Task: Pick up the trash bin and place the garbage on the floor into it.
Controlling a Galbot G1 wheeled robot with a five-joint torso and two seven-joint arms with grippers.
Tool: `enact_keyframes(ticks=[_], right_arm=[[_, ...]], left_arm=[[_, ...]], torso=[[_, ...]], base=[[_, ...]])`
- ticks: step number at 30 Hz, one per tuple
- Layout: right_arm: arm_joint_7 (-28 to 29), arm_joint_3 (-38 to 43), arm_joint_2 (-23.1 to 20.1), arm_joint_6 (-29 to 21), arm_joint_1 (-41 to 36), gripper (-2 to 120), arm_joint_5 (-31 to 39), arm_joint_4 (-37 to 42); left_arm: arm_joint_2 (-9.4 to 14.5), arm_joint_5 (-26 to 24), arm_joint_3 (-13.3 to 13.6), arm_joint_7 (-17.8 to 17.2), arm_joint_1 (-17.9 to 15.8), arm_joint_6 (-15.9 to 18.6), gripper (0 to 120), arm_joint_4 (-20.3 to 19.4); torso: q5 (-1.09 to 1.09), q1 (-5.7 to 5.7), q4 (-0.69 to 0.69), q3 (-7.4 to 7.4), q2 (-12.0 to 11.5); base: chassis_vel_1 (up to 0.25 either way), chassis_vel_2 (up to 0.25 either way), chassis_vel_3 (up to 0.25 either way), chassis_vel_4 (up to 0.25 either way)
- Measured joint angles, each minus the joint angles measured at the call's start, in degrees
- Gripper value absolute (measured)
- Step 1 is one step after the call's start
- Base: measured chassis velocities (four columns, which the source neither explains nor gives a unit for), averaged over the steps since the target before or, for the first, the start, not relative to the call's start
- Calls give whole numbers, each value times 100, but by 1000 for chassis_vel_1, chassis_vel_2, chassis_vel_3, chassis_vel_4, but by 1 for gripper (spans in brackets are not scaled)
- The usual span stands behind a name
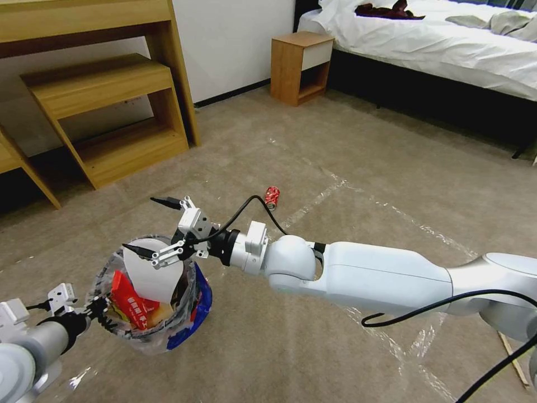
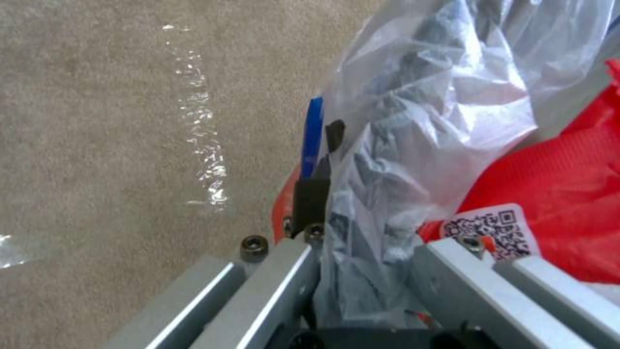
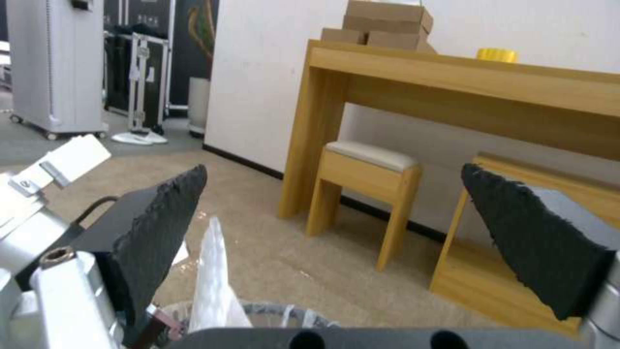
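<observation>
Trash bin (image 1: 151, 313) stands on the carpeted floor (image 1: 335, 168), its rim pinched by the left gripper (image 1: 95, 310), whose fingers are closed on the bin's edge and plastic liner (image 2: 413, 145). Stretched across from the right, the right arm holds the right gripper (image 1: 154, 229) above the bin's mouth, fingers spread wide with nothing between them. A white insole (image 1: 154, 274) stands upright inside the bin beside red wrappers (image 1: 128, 302); the bin's lower contents are hidden. A crushed red can (image 1: 272, 196) lies well apart on the floor.

bedroom: bed (image 1: 447, 45), nightstand (image 1: 301, 67), wooden desk (image 3: 465, 92), stool (image 3: 365, 189), carpet (image 1: 335, 140).
</observation>
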Motion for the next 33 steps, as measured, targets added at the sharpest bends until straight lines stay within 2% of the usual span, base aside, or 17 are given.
enact_keyframes(ticks=[22, 33], right_arm=[[0, 415, -62, 5, -29, 100, 205, 167], [9, 438, -38, 3, -40, 100, 202, 161]], left_arm=[[-15, 34, 19, 18, -43, -16, 0, 76], [-101, 87, 56, 42, -32, -18, 0, 50]], torso=[[1, 0, 0, 0, 0], [1, 0, 0, 0, 0]], base=[[0, 0, 0, 0], [0, 0, 0, 0]])
